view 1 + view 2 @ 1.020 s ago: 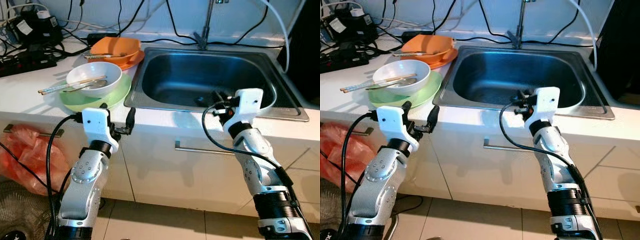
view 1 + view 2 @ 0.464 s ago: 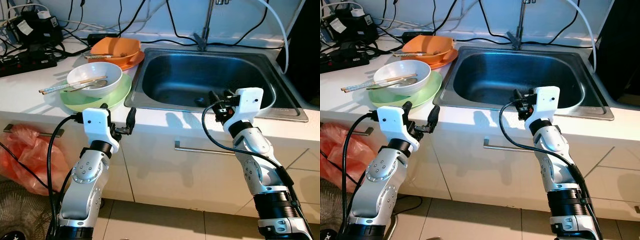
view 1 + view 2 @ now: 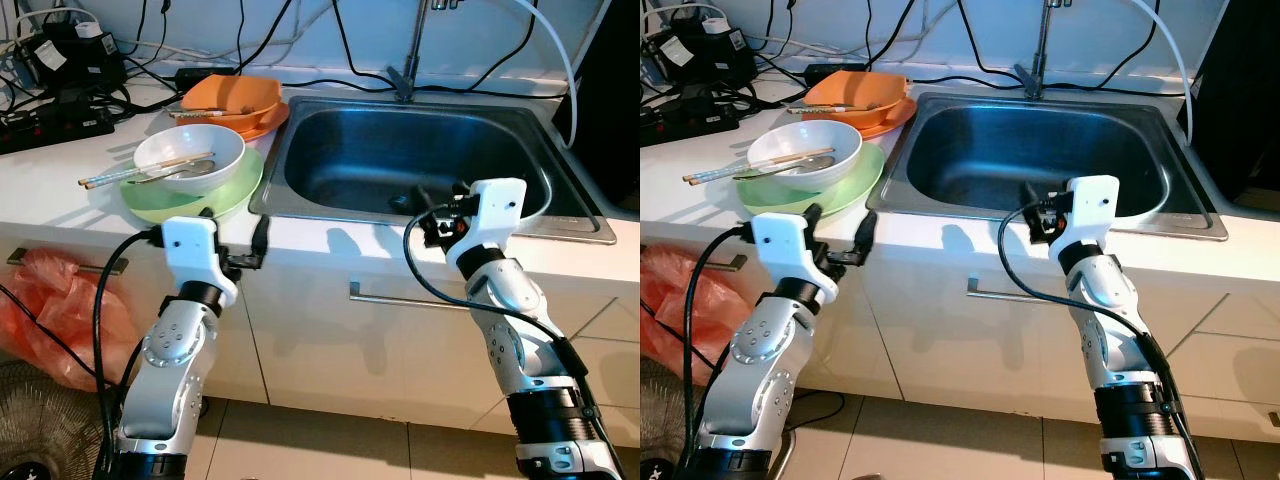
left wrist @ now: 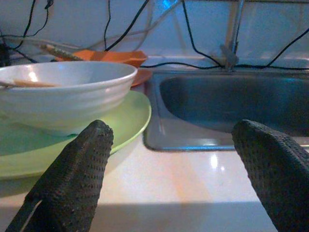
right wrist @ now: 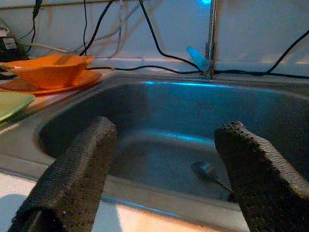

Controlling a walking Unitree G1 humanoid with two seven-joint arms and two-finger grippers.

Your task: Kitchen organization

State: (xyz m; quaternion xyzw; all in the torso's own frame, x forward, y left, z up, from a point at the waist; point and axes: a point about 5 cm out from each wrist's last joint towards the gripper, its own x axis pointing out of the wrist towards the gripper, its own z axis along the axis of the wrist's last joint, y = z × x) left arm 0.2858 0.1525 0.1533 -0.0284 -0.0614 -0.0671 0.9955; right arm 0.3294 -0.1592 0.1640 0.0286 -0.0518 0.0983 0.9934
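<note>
Orange bag (image 3: 45, 310) below counter; black cables (image 3: 60, 90) behind.

Brushed steel sink (image 3: 420, 165), glossy white bowl (image 3: 188, 158), wooden chopsticks (image 3: 140, 168)

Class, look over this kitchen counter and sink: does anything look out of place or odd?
Yes. A tangle of black cables and a power strip lies on the counter left of the dishes, odd on a counter with a sink. Chopsticks jut out over the white bowl rim. Nothing looks spilled or broken.

Two silver jointed arms with white wrist blocks, black cables, black textured fingers (image 4: 72, 179).
</note>
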